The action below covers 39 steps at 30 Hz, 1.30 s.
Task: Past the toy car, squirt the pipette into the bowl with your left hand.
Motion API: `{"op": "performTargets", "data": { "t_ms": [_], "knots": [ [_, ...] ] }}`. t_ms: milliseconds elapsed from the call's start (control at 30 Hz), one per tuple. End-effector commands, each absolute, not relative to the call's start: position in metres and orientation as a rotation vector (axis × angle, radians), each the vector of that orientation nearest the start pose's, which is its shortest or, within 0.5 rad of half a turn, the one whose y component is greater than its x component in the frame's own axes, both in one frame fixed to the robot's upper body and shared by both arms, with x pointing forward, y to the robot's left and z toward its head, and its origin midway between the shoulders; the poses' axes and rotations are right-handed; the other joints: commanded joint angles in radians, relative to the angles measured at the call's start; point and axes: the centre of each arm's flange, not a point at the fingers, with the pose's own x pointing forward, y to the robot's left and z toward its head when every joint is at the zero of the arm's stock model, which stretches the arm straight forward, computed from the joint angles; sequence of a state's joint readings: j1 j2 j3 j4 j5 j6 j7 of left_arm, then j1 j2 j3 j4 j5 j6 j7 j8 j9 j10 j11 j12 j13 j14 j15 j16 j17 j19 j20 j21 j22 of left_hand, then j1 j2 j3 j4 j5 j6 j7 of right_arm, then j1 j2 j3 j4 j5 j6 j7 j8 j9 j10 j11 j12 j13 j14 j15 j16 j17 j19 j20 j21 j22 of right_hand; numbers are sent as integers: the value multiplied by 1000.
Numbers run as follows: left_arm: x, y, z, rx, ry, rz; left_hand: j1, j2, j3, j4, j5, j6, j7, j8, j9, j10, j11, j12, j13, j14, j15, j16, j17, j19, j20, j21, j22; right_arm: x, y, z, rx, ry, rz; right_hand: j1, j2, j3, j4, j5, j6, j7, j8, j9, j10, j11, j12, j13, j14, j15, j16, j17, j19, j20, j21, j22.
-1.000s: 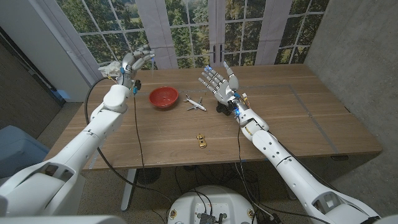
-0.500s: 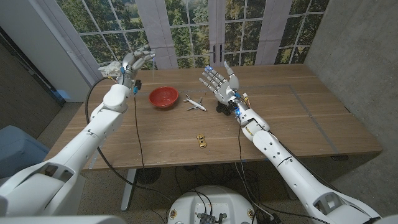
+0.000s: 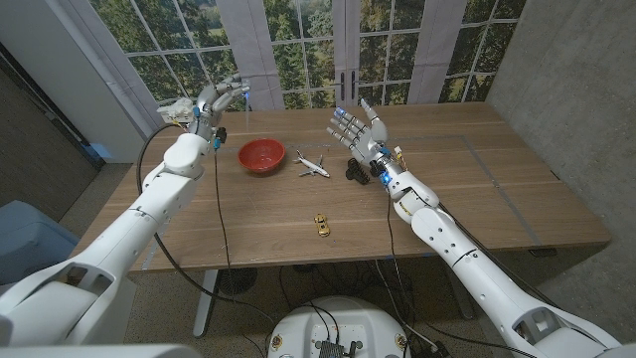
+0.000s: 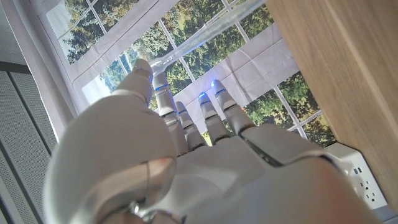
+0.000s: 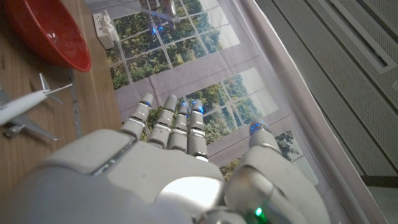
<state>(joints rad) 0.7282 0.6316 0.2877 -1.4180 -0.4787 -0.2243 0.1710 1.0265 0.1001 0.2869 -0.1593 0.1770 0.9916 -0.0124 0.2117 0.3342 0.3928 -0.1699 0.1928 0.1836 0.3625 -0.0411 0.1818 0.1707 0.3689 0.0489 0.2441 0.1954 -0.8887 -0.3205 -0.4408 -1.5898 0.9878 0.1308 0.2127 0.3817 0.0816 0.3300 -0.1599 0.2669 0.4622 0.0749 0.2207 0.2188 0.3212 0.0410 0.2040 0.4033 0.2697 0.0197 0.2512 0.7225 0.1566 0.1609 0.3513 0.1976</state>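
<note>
My left hand (image 3: 213, 100) is raised over the table's far left corner, left of the red bowl (image 3: 261, 155) and apart from it. In the left wrist view a clear pipette (image 4: 205, 31) sticks out from between the thumb and fingers of that hand (image 4: 186, 162). The small yellow toy car (image 3: 322, 225) lies nearer the front, in the middle of the table. My right hand (image 3: 360, 131) is held up with its fingers spread and nothing in it, right of the bowl. The right wrist view shows the bowl (image 5: 46, 31) past my right hand (image 5: 174, 168).
A white toy plane (image 3: 312, 165) lies between the bowl and my right hand. A small black object (image 3: 355, 171) sits on the table just below my right hand. A white power socket (image 4: 360, 175) hangs beyond the table's far edge. Windows stand behind the table (image 3: 477, 189).
My right hand has shifted a little to the right, still spread. My left hand with the pipette has hardly moved.
</note>
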Motion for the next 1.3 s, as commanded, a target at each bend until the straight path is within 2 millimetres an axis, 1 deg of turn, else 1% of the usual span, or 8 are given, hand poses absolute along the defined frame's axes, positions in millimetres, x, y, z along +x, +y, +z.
{"op": "performTargets", "data": {
  "t_ms": [33, 267, 700, 733, 867, 933, 1233, 1300],
  "knots": [
    [608, 354, 100, 103, -719, 21, 4, 10, -2, 1, -2, 5, 1, -1, 1, 3, -1, 4, 2, -1, -61, 3, 2, 4, 9, 1, 3, 593, -135, 10, 323, -611, 617, 7, -7, 4, 3, 9, -9, -2, -3, -1, -8, -1, 5, 3, -7, 3, -2, 2, -2, 8, -2, 2],
    [595, 354, 98, 85, -672, 18, 4, 13, -2, 0, -3, 3, 1, -3, -2, 2, 4, 4, 2, -4, -58, 2, 2, 2, 10, 1, 3, 593, -144, 5, 257, -661, 557, 12, -6, 7, 0, 12, -6, 1, -2, -2, -2, 2, 8, 2, -3, 7, 0, 1, 5, 5, 0, 2],
    [570, 353, 90, 65, -595, 18, 0, 15, -4, 1, -4, 1, 2, -7, -7, -6, 10, 2, 2, -11, -51, 0, 2, -5, 16, -2, 3, 595, -158, -2, 152, -697, 481, 26, -3, 15, -5, 20, -7, 0, -2, -2, -3, 6, 6, -3, 1, 7, 2, -1, 37, -18, 11, 1],
    [568, 353, 89, 65, -593, 17, -1, 15, -4, 2, -4, 0, 2, -7, -8, -7, 11, 2, 2, -12, -49, 0, 2, -6, 16, -2, 3, 595, -158, -3, 146, -699, 475, 31, -2, 18, -7, 22, -7, 0, -2, -3, -3, 5, 6, -5, 1, 4, 0, -5, 50, -39, 15, 1],
    [562, 353, 86, 58, -577, 19, -4, 16, -5, 2, -4, 1, 3, -8, -9, -7, 12, 2, 2, -13, -48, 0, 2, -7, 16, -2, 3, 595, -162, -6, 125, -714, 458, 42, -2, 23, -9, 27, -8, 1, -3, -4, -1, 10, 5, -10, -8, -1, -9, -16, 75, -71, 23, 0],
    [559, 353, 83, 48, -567, 15, -4, 16, -5, 2, -4, 1, 3, -8, -10, -7, 13, 3, 2, -13, -48, 0, 2, -8, 16, -3, 3, 594, -163, -7, 124, -717, 459, 51, -2, 28, -11, 30, -13, -3, -6, -6, -1, 10, 4, -15, -11, -9, -14, -25, 93, -97, 28, -2],
    [550, 352, 66, -1, -533, 20, -5, 18, -5, 2, -4, 6, 9, -8, -14, -6, 14, 4, 2, -15, -46, 1, 2, -10, 17, -3, 4, 585, -169, -12, 48, -755, 401, 80, -1, 41, -15, 41, -50, -27, -21, -11, -11, 2, -4, -33, -44, -21, -40, -54, 93, -131, 19, -9],
    [548, 352, 63, -11, -527, 26, -6, 18, -5, 2, -4, 9, 8, -7, -15, -4, 13, 5, 2, -15, -46, 1, 2, -10, 17, -3, 4, 583, -170, -12, 30, -764, 396, 107, 7, 56, -20, 52, -60, -38, -25, -15, -13, 1, -7, -43, -55, -28, -49, -70, 84, -153, 11, -13]
  ]
}}
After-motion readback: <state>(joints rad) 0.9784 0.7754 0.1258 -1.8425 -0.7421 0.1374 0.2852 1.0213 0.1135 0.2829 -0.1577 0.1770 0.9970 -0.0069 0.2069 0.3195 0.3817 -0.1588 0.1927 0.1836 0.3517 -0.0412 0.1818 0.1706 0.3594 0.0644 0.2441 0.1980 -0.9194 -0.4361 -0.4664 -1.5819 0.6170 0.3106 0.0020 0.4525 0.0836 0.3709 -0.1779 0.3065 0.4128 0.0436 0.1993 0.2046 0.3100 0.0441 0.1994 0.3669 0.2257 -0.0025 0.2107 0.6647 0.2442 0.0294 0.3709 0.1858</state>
